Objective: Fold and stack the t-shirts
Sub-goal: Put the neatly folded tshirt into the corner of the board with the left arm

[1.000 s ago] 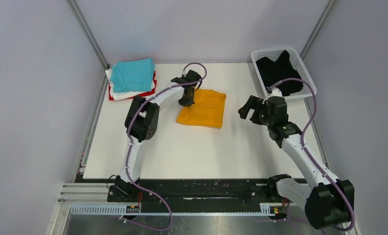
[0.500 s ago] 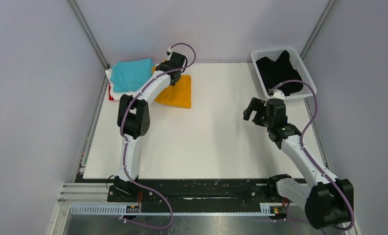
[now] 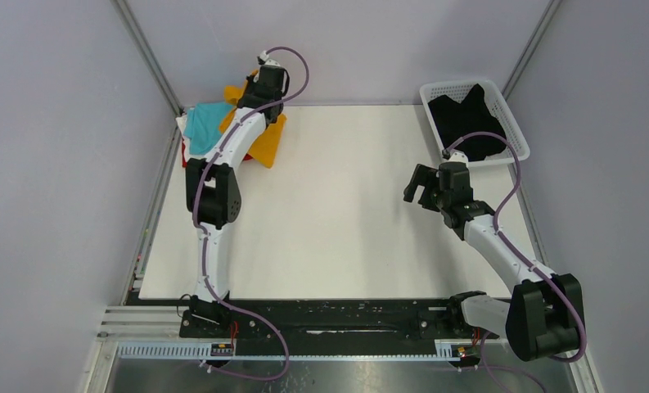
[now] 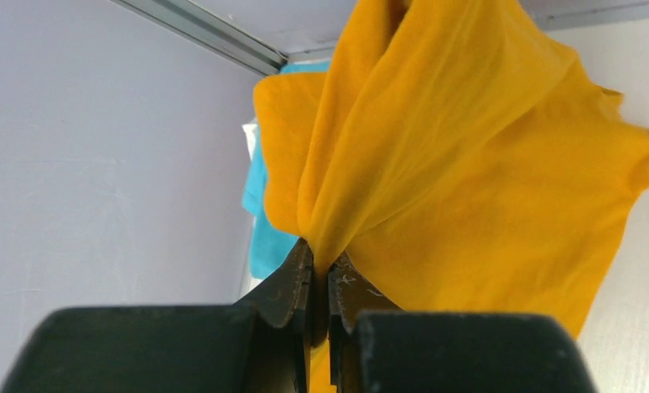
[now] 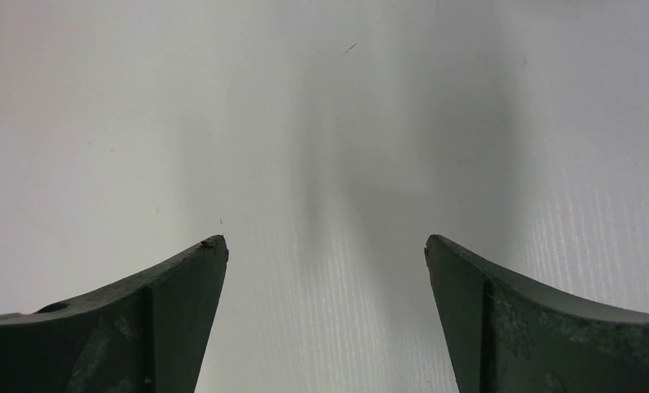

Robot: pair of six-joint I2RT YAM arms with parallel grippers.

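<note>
The orange-yellow t-shirt (image 4: pixel 468 188) hangs bunched from the left tool (image 4: pixel 321 274), which is clamped on its fabric, partly over the turquoise t-shirt (image 3: pixel 202 123) at the surface's (image 3: pixel 345 221) far-left corner. The right tool (image 5: pixel 325 246) gapes wide above the surface.

Robot lab cell, grey walls (image 3: pixel 59 164), white table (image 3: pixel 345 237)

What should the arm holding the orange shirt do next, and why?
Probably lower the left jaws so the orange-yellow shirt settles flat onto the turquoise shirt: they are shut on a bunched fold of the cloth, which in the top view drapes only partly over it.
</note>
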